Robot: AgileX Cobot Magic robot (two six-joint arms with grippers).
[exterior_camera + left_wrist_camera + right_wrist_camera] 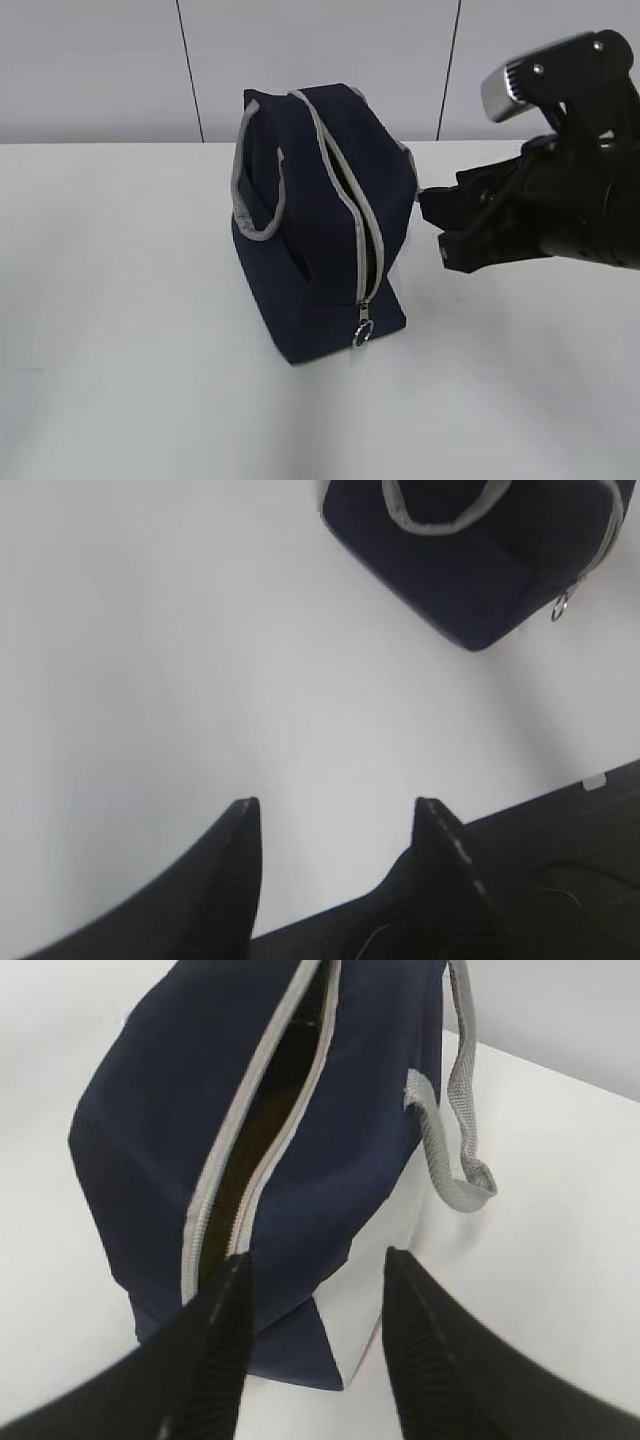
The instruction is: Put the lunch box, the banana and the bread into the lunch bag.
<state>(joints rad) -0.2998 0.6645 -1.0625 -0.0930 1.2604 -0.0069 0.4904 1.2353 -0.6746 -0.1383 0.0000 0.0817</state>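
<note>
The navy lunch bag (pixel 320 220) stands on the white table (pixel 120 300), its grey zipper open along the top, with the metal ring pull (pixel 363 335) hanging at the near end. The bag also shows in the left wrist view (pixel 470 550) and in the right wrist view (pixel 290 1110), where the gap of the zipper is dark with a yellowish shape inside. My right gripper (pixel 438 225) is open and empty, just right of the bag; in its own view (pixel 315 1265) it hovers by the bag's lower corner. My left gripper (pixel 335 805) is open and empty, above bare table. The lunch box and bread are out of view.
A grey webbing handle (pixel 255 175) loops on the bag's left side and another hangs on its right (pixel 455 1130). The table's front edge (pixel 560 790) runs close to my left gripper. A pale panelled wall (pixel 320 60) stands behind the table.
</note>
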